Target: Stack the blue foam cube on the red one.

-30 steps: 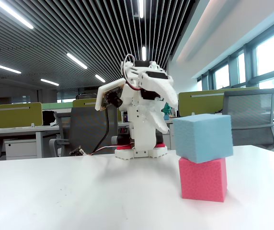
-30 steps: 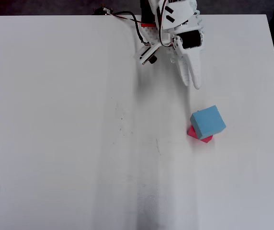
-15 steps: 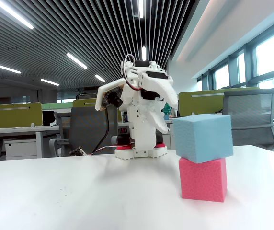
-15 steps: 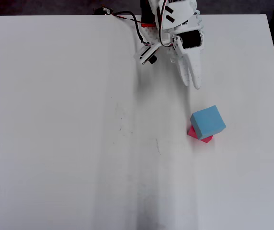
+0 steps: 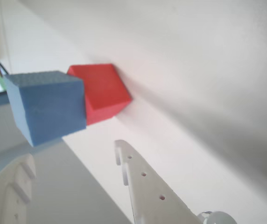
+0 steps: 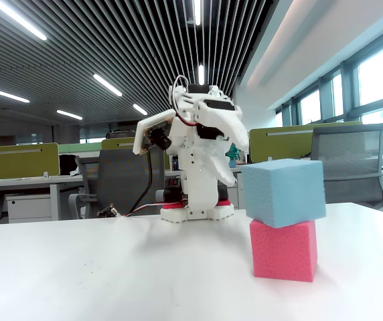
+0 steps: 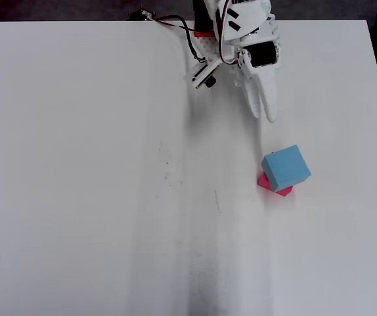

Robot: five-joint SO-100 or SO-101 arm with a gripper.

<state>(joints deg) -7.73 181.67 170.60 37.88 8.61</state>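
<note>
The blue foam cube (image 6: pixel 284 192) sits skewed atop the red one (image 6: pixel 284 250), arm (image 6: pixel 198 160) behind.

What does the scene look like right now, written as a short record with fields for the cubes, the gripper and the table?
blue foam cube: resting on top of the red one, turned and offset so it overhangs the edges
red one: sitting on the table, under the blue cube, mostly hidden in the overhead view
gripper: empty, pulled back near the arm's base, apart from the stack; the views do not settle how the jaws stand
table: white, with a few faint specks near the middle
stack status: blue on red, standing free of the arm
</note>
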